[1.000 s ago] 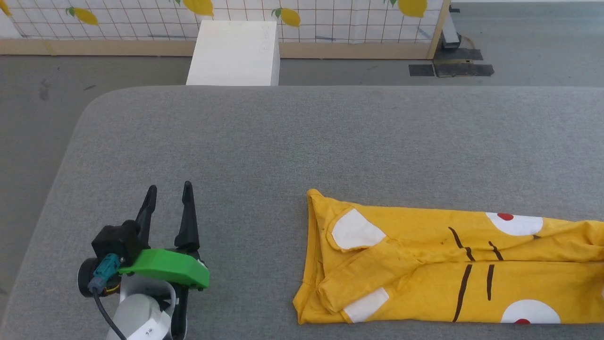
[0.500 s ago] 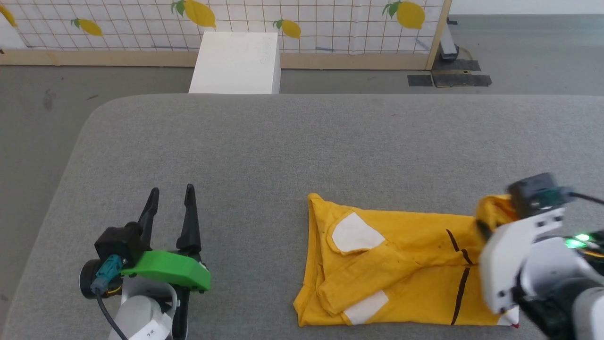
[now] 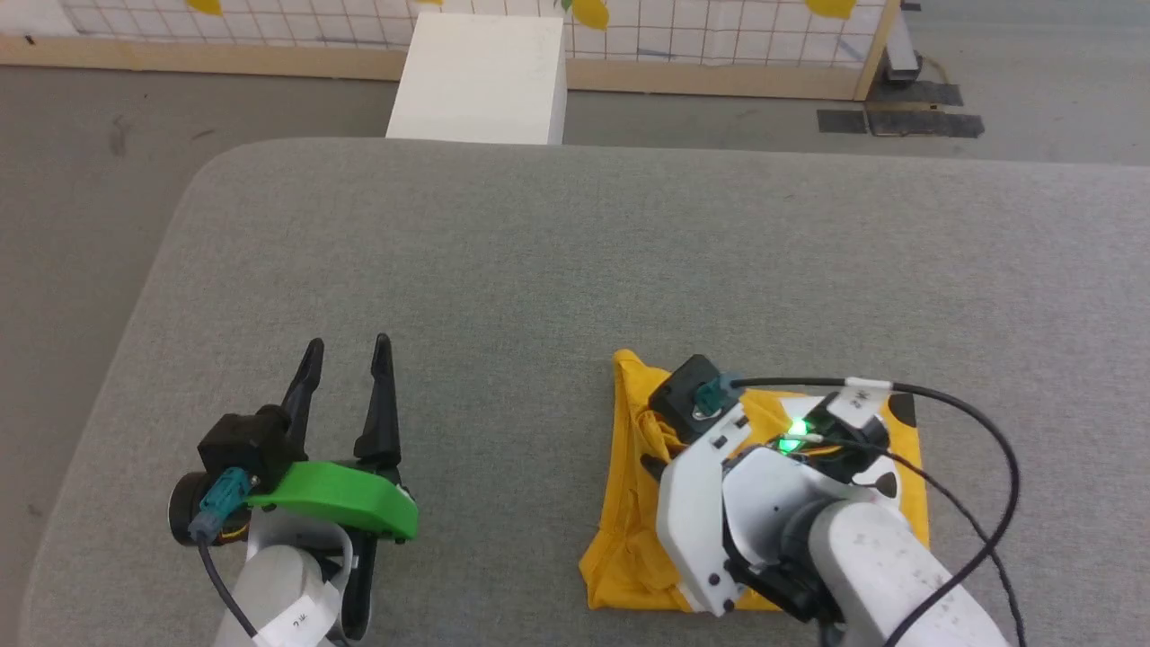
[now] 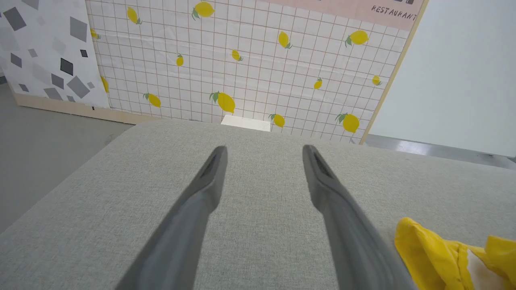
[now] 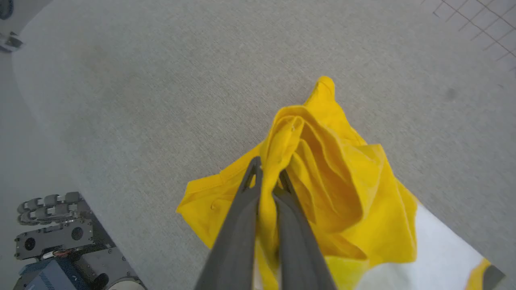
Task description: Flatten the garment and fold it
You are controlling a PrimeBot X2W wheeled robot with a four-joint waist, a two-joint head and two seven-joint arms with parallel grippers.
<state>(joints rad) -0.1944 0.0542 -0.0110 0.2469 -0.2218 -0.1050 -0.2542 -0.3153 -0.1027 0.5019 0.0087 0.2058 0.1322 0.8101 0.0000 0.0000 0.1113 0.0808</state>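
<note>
Right pincer (image 5: 269, 171) clamped on a bunched ridge of the garment (image 3: 629, 530), which lies folded over itself on the grey desk (image 3: 539, 252), toward 5 o'clock in my head view. Left pincer (image 3: 349, 346) at 8 o'clock, fingers apart, holding nothing, well clear of the cloth. I judge the cotton light, limp and not slippery: it will sag and crease wherever unsupported, so a single pinch drags a ridge. Best hold, to my mind, is at hem corners or shoulder seams, one per pincer, drawn toward 3 and 9 o'clock
</note>
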